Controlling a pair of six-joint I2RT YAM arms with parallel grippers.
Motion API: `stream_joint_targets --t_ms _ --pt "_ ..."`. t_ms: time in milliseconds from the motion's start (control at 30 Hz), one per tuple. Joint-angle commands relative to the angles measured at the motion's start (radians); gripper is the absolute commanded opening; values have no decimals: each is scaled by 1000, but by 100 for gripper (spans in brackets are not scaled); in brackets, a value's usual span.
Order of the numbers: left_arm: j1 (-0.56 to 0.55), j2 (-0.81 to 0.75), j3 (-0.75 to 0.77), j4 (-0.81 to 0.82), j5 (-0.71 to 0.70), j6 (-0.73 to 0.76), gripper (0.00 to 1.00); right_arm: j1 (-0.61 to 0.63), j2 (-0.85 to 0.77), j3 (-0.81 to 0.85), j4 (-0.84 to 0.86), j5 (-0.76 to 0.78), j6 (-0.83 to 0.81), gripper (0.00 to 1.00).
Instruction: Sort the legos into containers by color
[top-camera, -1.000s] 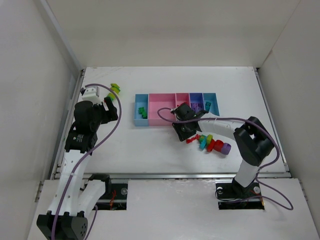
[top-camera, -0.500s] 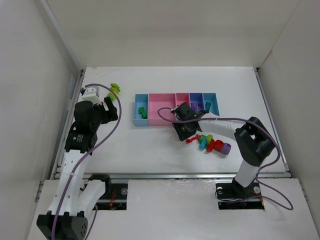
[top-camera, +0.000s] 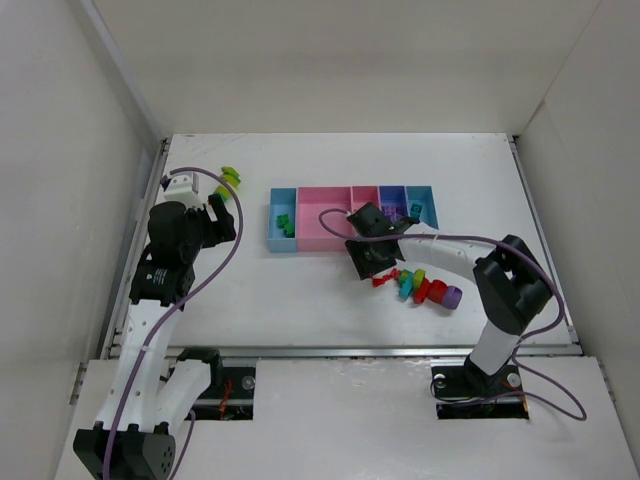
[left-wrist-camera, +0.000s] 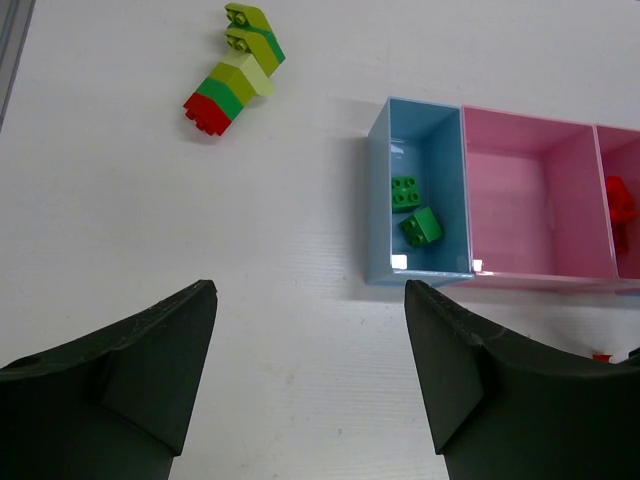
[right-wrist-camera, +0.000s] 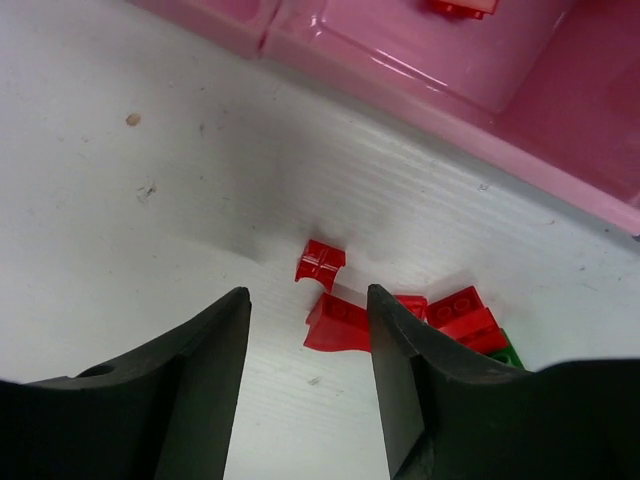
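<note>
The containers (top-camera: 310, 205) are a row of joined trays: light blue (left-wrist-camera: 385, 180), wide pink (left-wrist-camera: 530, 200), narrow pink, purple-blue and light blue. Two green legos (left-wrist-camera: 412, 210) lie in the left blue tray. My right gripper (right-wrist-camera: 308, 295) is open just above the table in front of the pink tray (right-wrist-camera: 450, 70). A small red piece (right-wrist-camera: 322, 262) and a red brick (right-wrist-camera: 340, 322) lie loose between its fingers, the brick close to the right finger. The mixed pile of legos (top-camera: 422, 287) lies beside it. My left gripper (left-wrist-camera: 308, 300) hangs open and empty over bare table.
A chain of yellow-green, green and red bricks (left-wrist-camera: 235, 70) lies on the table at the far left, also seen from above as the chain (top-camera: 230, 180). A red brick (left-wrist-camera: 618, 200) sits in the narrow pink tray. White walls enclose the table.
The right arm has shifted very slightly by the red bricks. The left arm, the trays and the bricks have not moved.
</note>
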Motion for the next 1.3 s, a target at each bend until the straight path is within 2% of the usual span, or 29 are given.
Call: stream_joint_targets --t_ms 0,133,300,433,467,500,667,900,1067,1267 --pt "5 -27 5 34 13 -12 73 -2 32 39 -19 48 59 56" --pt "5 -27 5 34 13 -12 73 -2 52 39 18 4 59 56" --pt "5 -27 5 34 13 -12 73 -2 102 39 52 -16 59 50" --pt "5 -27 5 34 13 -3 73 -2 103 39 62 -16 59 37" --pt "5 -27 5 34 13 -3 73 -2 103 30 62 -16 59 27" --pt "5 -27 5 34 13 -3 73 -2 103 30 62 -16 59 22" --pt "5 -27 5 34 13 -3 74 -2 83 30 62 -16 59 0" --pt "5 -27 5 34 13 -3 74 -2 -54 73 82 -38 39 0" --pt "5 -27 5 34 13 -3 74 -37 -158 110 157 49 39 0" --pt "5 -27 5 34 22 -3 74 -175 -74 214 136 48 27 0"
